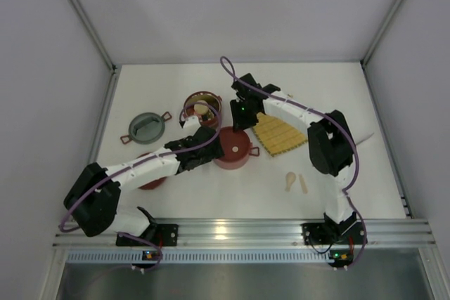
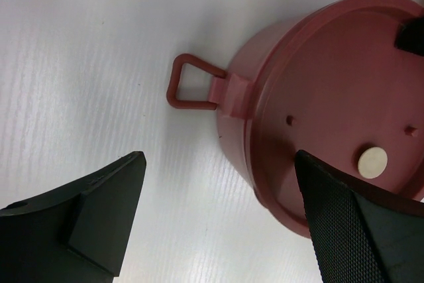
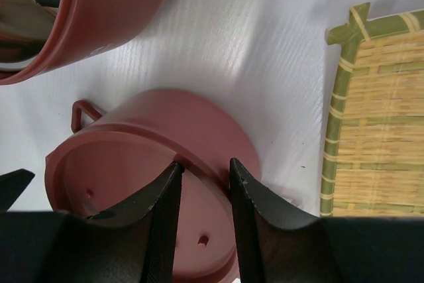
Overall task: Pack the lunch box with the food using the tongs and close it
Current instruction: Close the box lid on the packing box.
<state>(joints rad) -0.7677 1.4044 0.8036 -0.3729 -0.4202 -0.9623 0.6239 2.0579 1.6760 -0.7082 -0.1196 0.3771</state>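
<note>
White counter [image 1: 337,96], closed in by pale grey walls [image 1: 232,5] on three sides, carries everything shown.

My left pincer [image 2: 218,160] stands wide and grips nothing. One finger hangs over bare counter, the other over the flat top of the lidded bowl [image 2: 318,97], a dark-red tier of the lunch box at mid-counter. Its loop handle [image 2: 189,84] points away from the bowl onto the counter. A small cream disc [image 2: 372,161] lies on the flat top; I cannot tell what it is.

My right pincer [image 3: 204,167] is narrow, its tips on either side of the raised rim of the same flat top. I cannot tell whether they pinch that rim.

Just behind stands the open bowl [image 3: 99,18], dark red with a steel lining. The frame edge cuts off its contents in the wrist view, and from above a pale piece [image 1: 202,109] and darker ones show inside. The yellow mat [image 3: 377,130] lies beside the lidded bowl, apart from it.

Farther left sits a grey-lined round piece [image 1: 146,128] with red side handles. My left forearm hides most of a dark-red part [image 1: 151,182]. Two beige sticks [image 1: 303,184] lie near the front. By my right elbow is a pale sliver [image 1: 364,140], too faint to name.
</note>
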